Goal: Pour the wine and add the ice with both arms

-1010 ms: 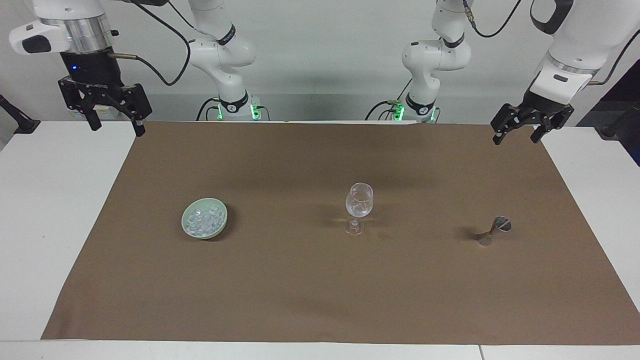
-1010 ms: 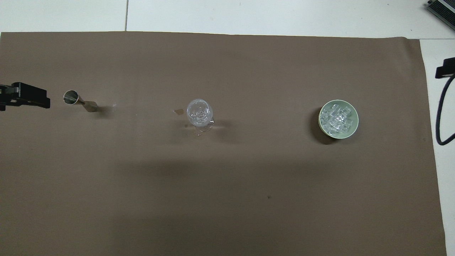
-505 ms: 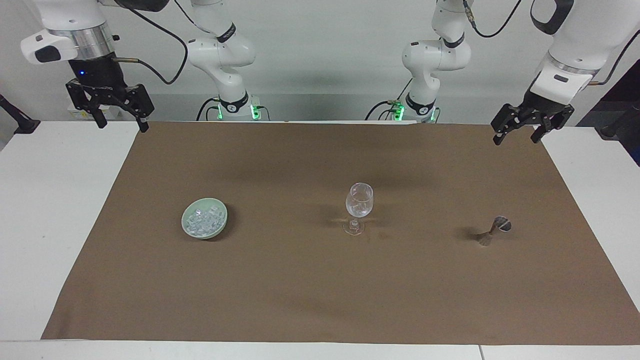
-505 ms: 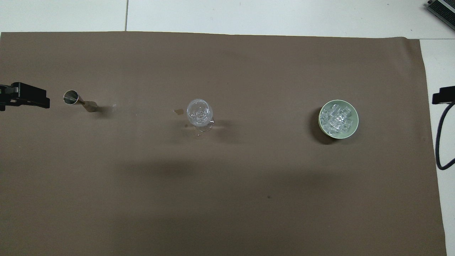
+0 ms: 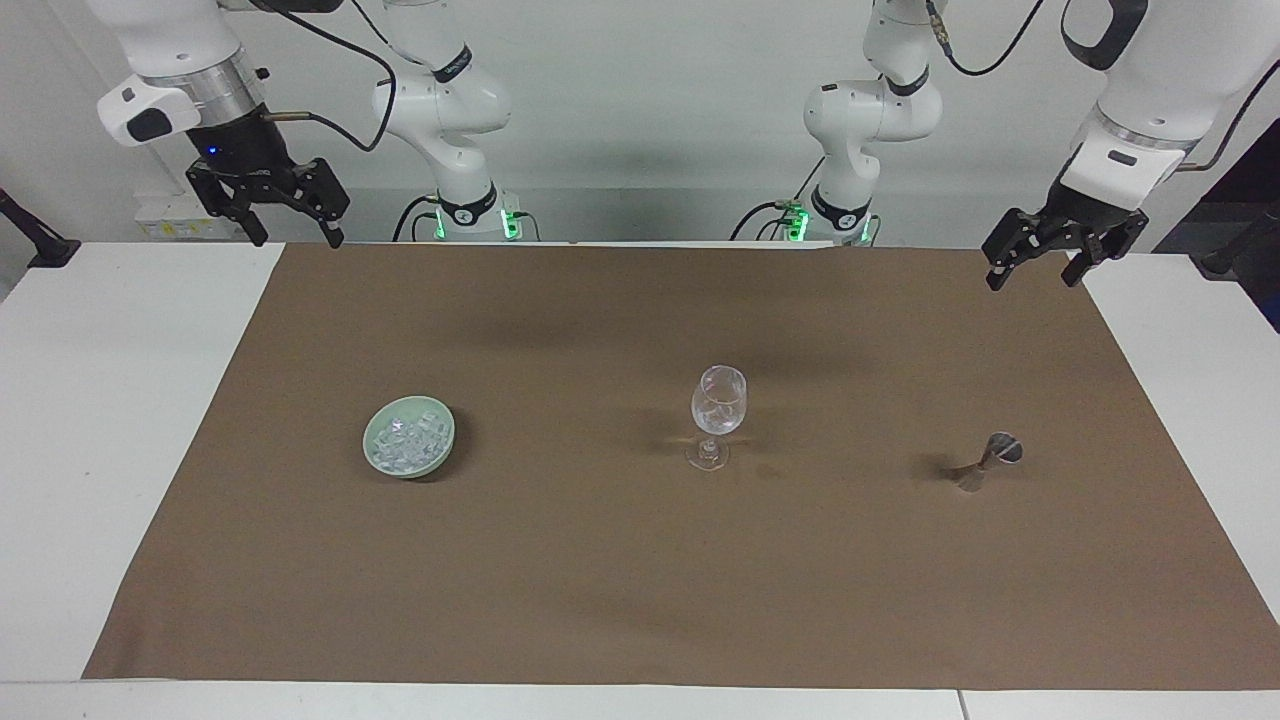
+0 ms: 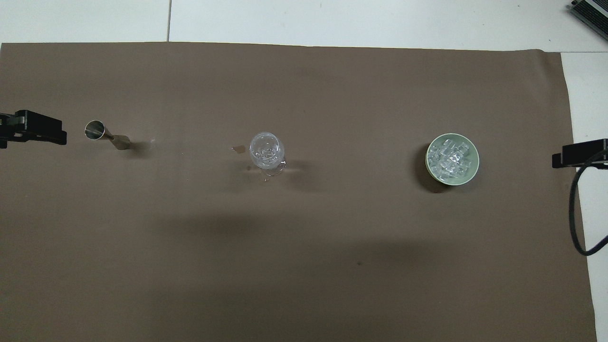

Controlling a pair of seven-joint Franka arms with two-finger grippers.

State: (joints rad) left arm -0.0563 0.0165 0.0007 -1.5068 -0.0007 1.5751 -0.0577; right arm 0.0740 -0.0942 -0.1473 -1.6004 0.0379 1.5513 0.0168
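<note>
while raised, both fingers wide, empty

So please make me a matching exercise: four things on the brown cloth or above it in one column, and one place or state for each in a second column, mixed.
1. ice
2. wine glass
3. metal measuring cup
4. right gripper

a. standing in the middle of the cloth
b. open, up in the air
c. toward the left arm's end
d. in the green bowl

Pairs: 1-d, 2-a, 3-c, 4-b
</note>
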